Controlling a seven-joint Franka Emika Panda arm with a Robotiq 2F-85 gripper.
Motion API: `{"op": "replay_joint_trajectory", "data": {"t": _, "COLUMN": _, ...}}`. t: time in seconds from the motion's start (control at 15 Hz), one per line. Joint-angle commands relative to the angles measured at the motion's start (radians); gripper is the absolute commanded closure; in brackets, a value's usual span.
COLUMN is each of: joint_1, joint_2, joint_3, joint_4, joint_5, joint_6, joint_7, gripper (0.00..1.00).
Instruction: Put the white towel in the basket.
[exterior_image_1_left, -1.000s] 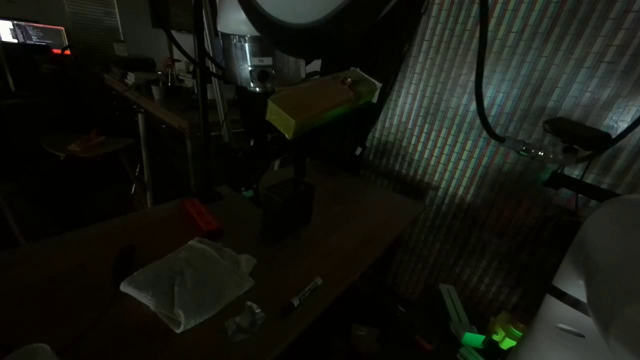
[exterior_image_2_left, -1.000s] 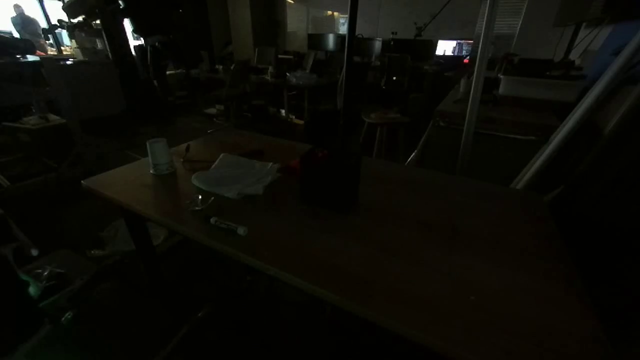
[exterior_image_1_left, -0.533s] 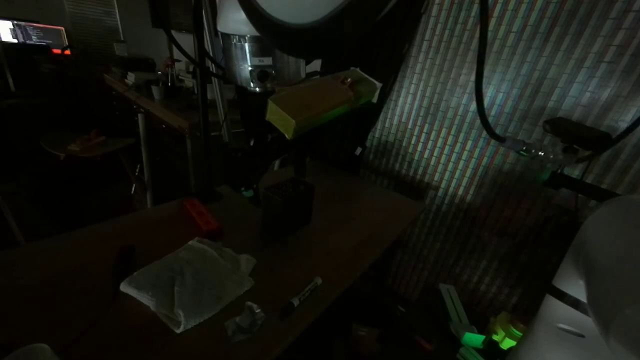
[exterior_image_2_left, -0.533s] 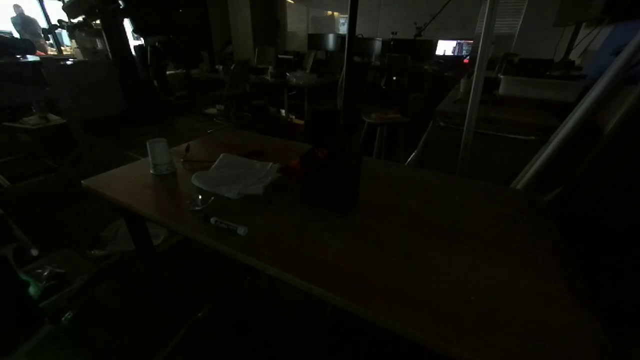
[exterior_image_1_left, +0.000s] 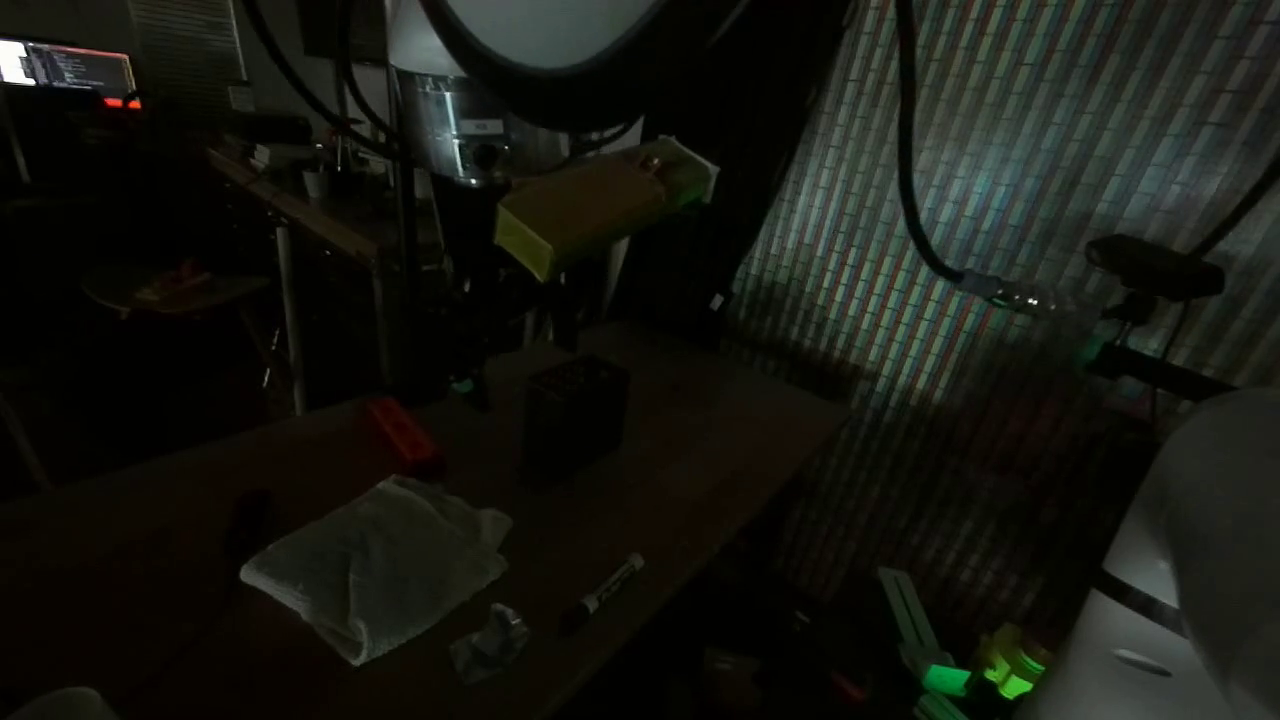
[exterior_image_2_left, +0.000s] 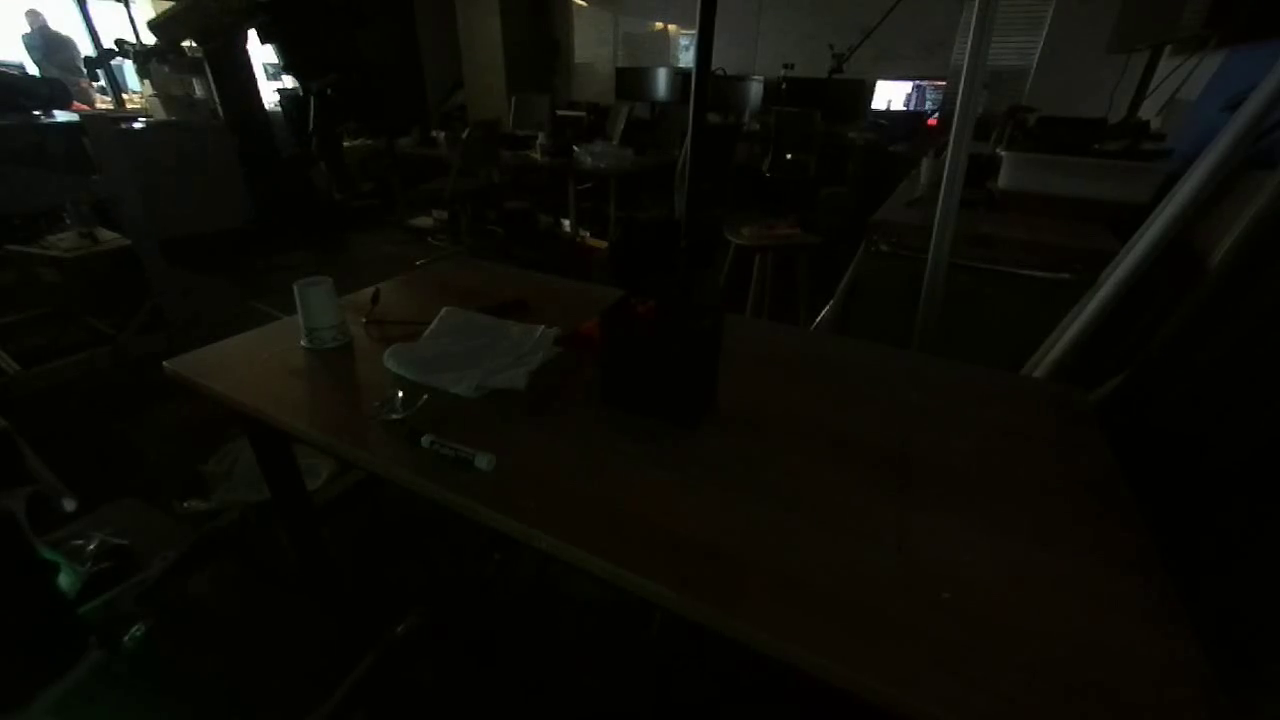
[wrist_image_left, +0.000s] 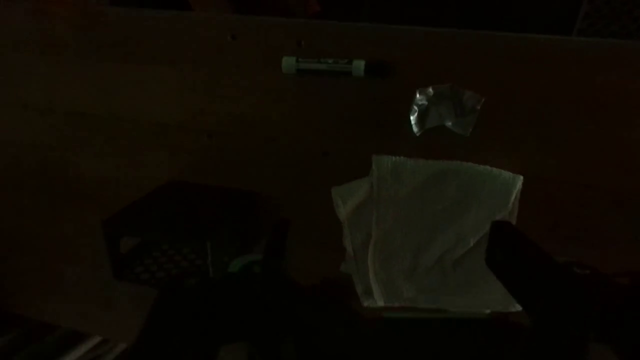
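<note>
Over the far part of the table in an exterior view, I am edging left with my claw spread wide and gripping nothing, which I am judging to be an approach, while the white towel is lying unmoved at near left, outside the basket that is standing to its far right. The white towel is showing a creased weave, overlapping folds and a ribbed edge; the basket is looking like a stiff, dark box pierced with round holes, and a shiny, crumpled wrapper is sitting just beside the white towel.
</note>
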Motion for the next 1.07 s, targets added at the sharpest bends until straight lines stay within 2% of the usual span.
{"op": "replay_joint_trajectory", "data": {"t": 0.0, "joint_1": 0.006, "joint_2": 0.182, "joint_3": -0.017, "joint_4": 0.168, "joint_5": -0.134, "joint_6": 0.058, "joint_7": -0.033, "gripper": 0.0}}
{"op": "replay_joint_trajectory", "data": {"t": 0.2, "joint_1": 0.014, "joint_2": 0.356, "joint_3": -0.052, "joint_4": 0.297, "joint_5": -0.215, "joint_6": 0.131, "joint_7": -0.043, "gripper": 0.0}}
{"op": "replay_joint_trajectory", "data": {"t": 0.4, "joint_1": 0.046, "joint_2": 0.529, "joint_3": -0.099, "joint_4": 0.416, "joint_5": -0.199, "joint_6": 0.215, "joint_7": -0.089, "gripper": 0.0}}
{"op": "replay_joint_trajectory", "data": {"t": 0.67, "joint_1": 0.075, "joint_2": 0.734, "joint_3": -0.144, "joint_4": 0.546, "joint_5": -0.066, "joint_6": 0.266, "joint_7": -0.189, "gripper": 0.0}}
{"op": "replay_joint_trajectory", "data": {"t": 1.0, "joint_1": 0.1, "joint_2": 0.886, "joint_3": -0.156, "joint_4": 0.641, "joint_5": 0.086, "joint_6": 0.216, "joint_7": -0.271, "gripper": 0.0}}
